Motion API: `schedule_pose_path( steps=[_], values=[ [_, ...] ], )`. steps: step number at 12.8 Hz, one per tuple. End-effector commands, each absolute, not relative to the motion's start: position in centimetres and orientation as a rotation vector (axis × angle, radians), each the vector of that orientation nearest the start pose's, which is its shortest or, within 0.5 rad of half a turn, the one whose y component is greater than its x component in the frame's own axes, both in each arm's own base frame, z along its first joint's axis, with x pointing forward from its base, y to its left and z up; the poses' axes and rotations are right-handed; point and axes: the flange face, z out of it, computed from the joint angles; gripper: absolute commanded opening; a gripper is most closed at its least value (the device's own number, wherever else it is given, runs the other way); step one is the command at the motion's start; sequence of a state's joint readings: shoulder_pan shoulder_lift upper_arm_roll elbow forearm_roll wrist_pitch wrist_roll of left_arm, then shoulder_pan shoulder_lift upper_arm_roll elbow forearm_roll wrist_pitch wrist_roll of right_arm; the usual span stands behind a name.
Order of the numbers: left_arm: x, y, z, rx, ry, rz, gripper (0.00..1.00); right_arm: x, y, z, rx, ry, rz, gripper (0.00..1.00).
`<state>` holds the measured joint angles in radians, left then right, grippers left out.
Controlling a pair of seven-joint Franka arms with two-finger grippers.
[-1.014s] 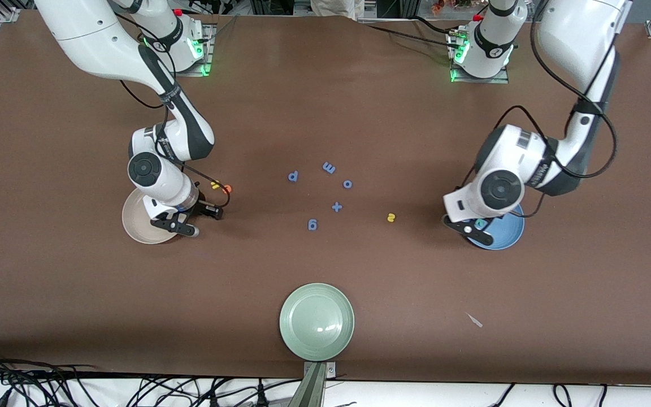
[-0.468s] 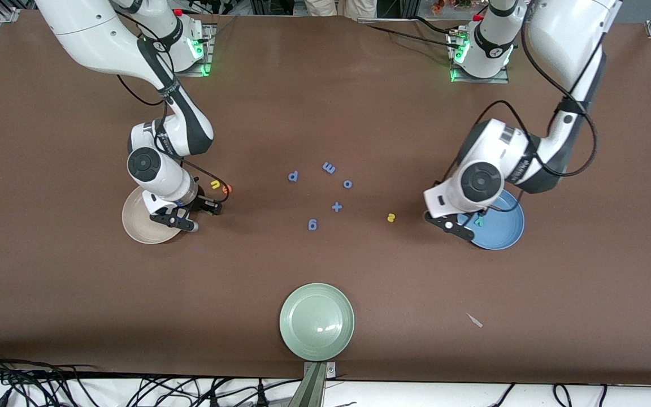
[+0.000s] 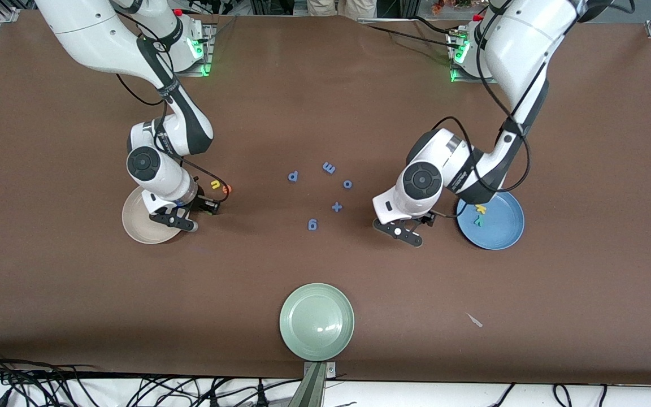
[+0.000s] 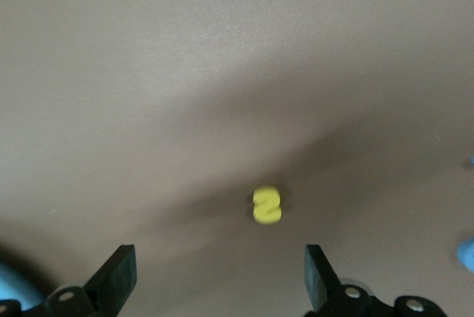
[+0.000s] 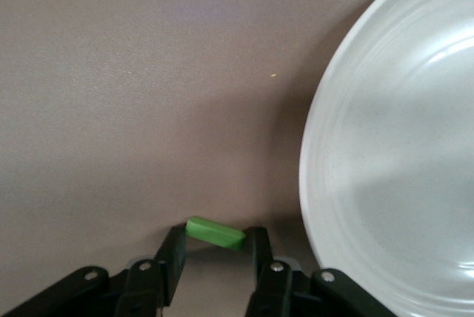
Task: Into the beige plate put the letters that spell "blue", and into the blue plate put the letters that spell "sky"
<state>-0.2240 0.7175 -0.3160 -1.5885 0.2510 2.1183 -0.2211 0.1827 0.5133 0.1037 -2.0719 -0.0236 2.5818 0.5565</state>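
Brown table [image 3: 325,102], mid-sort: left gripper [image 4: 215,287] wide open over yellow s [image 4: 266,205], needs to drop n pinch. Right gripper [image 5: 215,258] clamping green l [image 5: 215,233] beside beige plate [image 5: 385,169], pls lift over rim.

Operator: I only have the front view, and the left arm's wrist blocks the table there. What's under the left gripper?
Observer: A yellow s lies on the table, in line with the gap of the open left gripper.
Operator: And what does the right gripper have?
Observer: A green letter, pinched at its tips, just off the rim of the beige plate, not over it.
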Motion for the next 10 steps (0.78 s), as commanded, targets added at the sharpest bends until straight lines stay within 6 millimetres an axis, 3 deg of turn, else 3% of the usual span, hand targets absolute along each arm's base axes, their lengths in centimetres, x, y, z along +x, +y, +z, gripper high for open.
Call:
schedule_pose_path(
  steps=[1, 4, 5, 6, 7, 8, 10],
  values=[
    [60.6, -32.6, 19.3, -3.075, 0.550, 0.203, 1.00, 56.8, 16.6, 19.3, -3.066, 0.399, -0.005, 0.46],
    [59.9, -33.5, 16.7, -3.077, 0.550, 0.214, 0.99, 57.4, 16.1, 19.5, -3.069, 0.366, -0.021, 0.46],
    [59.7, -33.5, 16.5, -3.075, 0.534, 0.220, 0.94, 57.3, 16.1, 19.3, -3.068, 0.371, -0.018, 0.46],
    [59.2, -33.4, 16.1, -3.070, 0.530, 0.237, 0.84, 57.3, 16.1, 19.2, -3.066, 0.380, -0.020, 0.47],
    [59.2, -33.4, 16.2, -3.071, 0.528, 0.234, 0.57, 57.3, 16.2, 19.0, -3.065, 0.390, -0.015, 0.52],
    [59.2, -33.5, 16.2, -3.069, 0.527, 0.238, 0.40, 57.3, 16.2, 19.0, -3.065, 0.397, -0.015, 0.54],
    [59.4, -32.8, 16.5, -3.066, 0.514, 0.248, 0.17, 57.2, 16.3, 18.9, -3.064, 0.399, -0.010, 0.58]
  ],
)
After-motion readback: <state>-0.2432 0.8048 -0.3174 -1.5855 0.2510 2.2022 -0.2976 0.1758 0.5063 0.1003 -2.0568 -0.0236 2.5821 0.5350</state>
